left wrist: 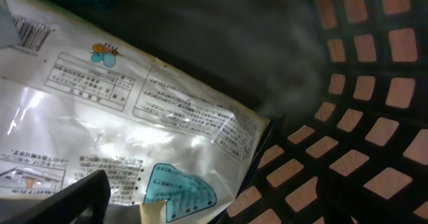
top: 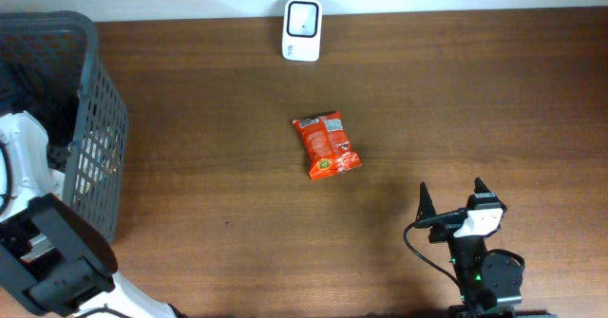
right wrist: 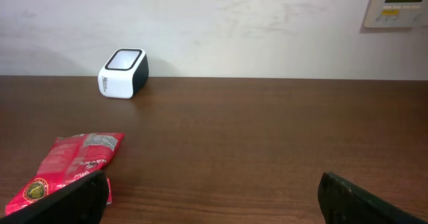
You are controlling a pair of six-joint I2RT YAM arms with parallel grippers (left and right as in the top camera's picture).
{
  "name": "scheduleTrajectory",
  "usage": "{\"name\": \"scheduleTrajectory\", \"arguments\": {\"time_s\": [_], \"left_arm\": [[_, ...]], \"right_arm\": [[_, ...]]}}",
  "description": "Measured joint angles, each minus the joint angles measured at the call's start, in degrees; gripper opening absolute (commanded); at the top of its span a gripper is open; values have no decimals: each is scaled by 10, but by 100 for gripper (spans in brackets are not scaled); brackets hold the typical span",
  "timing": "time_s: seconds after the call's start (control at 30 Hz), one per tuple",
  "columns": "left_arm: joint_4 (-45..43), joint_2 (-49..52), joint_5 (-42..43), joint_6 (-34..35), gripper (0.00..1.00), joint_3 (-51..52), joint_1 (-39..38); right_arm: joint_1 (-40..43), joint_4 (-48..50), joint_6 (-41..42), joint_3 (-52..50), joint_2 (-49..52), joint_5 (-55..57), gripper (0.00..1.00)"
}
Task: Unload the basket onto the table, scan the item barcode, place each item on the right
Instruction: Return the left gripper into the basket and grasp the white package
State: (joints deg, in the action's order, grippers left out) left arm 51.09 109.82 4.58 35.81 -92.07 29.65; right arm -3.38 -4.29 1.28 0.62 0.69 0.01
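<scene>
- Inside the basket (top: 95, 138), at the table's (top: 209, 195) left end, the left pincer (left wrist: 214, 214) hangs close over a silver packet (left wrist: 134, 124). One finger (left wrist: 67, 197) sits out at the frame's corner with nothing against it, so the jaws read as apart and empty.
- Silver packet: its long axis runs upper left to lower right in the left wrist view. The barcode (left wrist: 30, 33) faces up at the upper-left end, away from the pincer.
- Red packet (top: 326, 145): lies mid-table, between the scanner (top: 302, 28) and the right pincer (top: 450, 183), touching neither. Its long axis points roughly toward the scanner.
- Right pincer: jaws wide apart, empty, well above the near right part of the table. The red packet lies ahead and to its left, and this arm is the nearer one.
- Judgement: which packet is the item cannot be told. If the silver one, the left arm takes it, and a grip at the end away from the barcode would leave the code uncovered.
</scene>
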Motion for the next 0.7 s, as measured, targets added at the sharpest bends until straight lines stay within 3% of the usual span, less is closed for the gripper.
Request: {"name": "scheduleTrajectory", "arguments": {"time_s": [0.1,0.2,0.27,0.3,0.4,0.47,0.57,0.6,0.7], "left_arm": [[-12,18,1,0,96,-2,-2],[-11,65,4,0,85,-5,-3],[-7,84,-2,-3,84,-6,-3],[-2,84,-3,-3,79,-7,-3],[5,86,-7,-2,50,-9,-3],[19,87,-16,-4,43,-10,-3],[36,88,-21,-5,5,-10,-4],[37,88,-22,-4,0,-10,-4],[54,88,-25,-5,0,-12,-4]], "right_arm": [[0,0,0,0,0,0,99],[0,0,0,0,0,0,99],[0,0,0,0,0,0,99],[0,0,0,0,0,0,99],[0,0,0,0,0,0,99],[0,0,0,0,0,0,98],[0,0,0,0,0,0,98],[0,0,0,0,0,0,99],[0,0,0,0,0,0,99]]}}
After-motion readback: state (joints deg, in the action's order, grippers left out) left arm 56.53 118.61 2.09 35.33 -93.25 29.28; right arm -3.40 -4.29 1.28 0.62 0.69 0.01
